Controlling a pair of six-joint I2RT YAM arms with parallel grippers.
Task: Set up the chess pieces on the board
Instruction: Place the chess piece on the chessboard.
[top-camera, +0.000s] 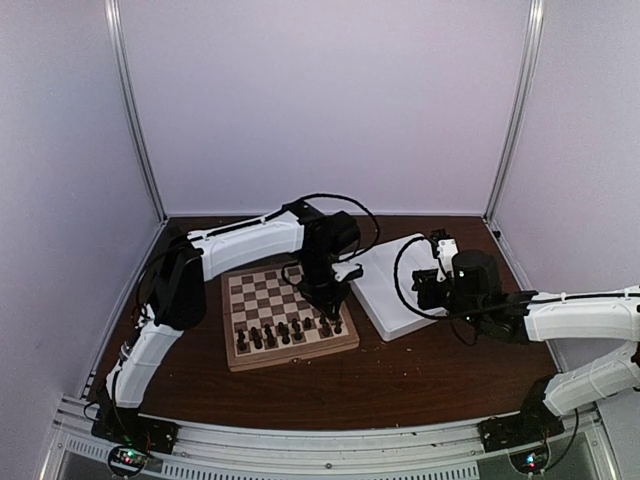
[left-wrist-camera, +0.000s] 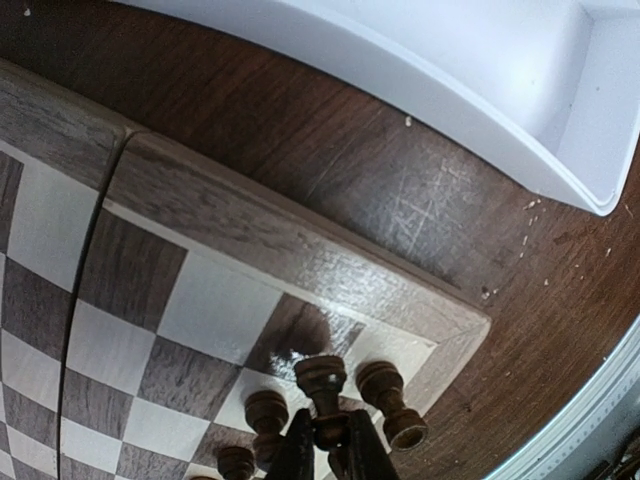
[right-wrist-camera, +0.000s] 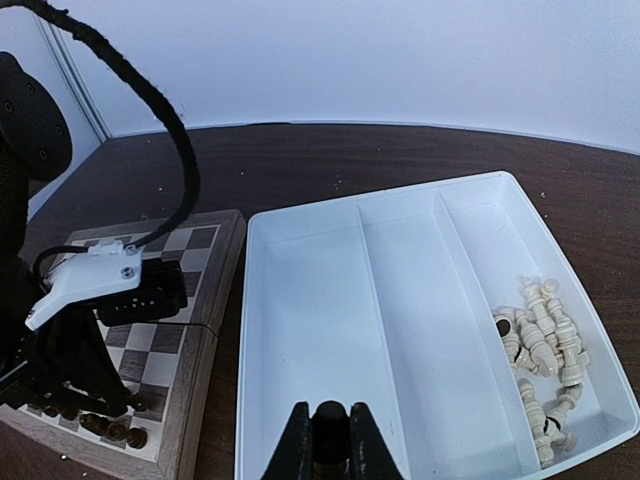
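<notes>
The board (top-camera: 255, 290) lies left of centre, with several dark chess pieces (top-camera: 285, 332) in its two near rows. My left gripper (left-wrist-camera: 330, 413) is shut on a dark chess piece (left-wrist-camera: 321, 376) just over the board's near right corner (left-wrist-camera: 300, 250). Other dark pieces stand beside it, one on the corner square (left-wrist-camera: 386, 392) and one to the left (left-wrist-camera: 266, 410). My right gripper (right-wrist-camera: 330, 405) is shut on another dark chess piece (right-wrist-camera: 330, 422) and hangs above the white tray (right-wrist-camera: 300, 300). In the top view the left gripper (top-camera: 327, 303) is over the board and the right gripper (top-camera: 425, 290) is over the tray.
The white tray (top-camera: 385, 290) has three compartments and sits right of the board. Several cream pieces (right-wrist-camera: 540, 345) lie in its right compartment. The left arm's wrist (right-wrist-camera: 110, 285) and cable reach across the board. White walls close in the dark wooden table (top-camera: 420, 370).
</notes>
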